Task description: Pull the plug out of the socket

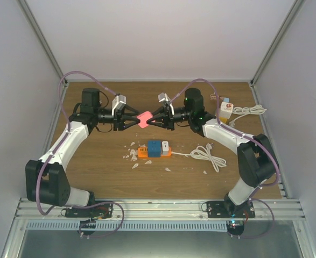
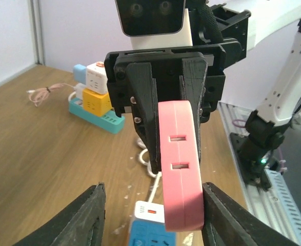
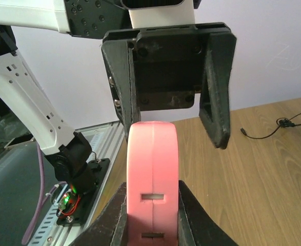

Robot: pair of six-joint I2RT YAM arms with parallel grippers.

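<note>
Right gripper (image 3: 153, 218) clamps pink socket (image 3: 152, 164) — slots (image 2: 179, 138) clearly visible only from wrists.

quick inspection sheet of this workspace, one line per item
surface: wooden table, bare apart from the items below
job's things: pink socket block held in the air between the arms, two slots showing; orange power strip on the table carrying a blue cube and a white plug
clutter: white crumbs around the orange strip; teal strip with stacked cubes at the far right
grippers: right gripper shut on the pink block; left gripper open, its fingers flanking the block's end
cables: white cord coiled right of the orange strip; purple cables along both arms
surroundings: pale walls; metal rail at the near edge
</note>
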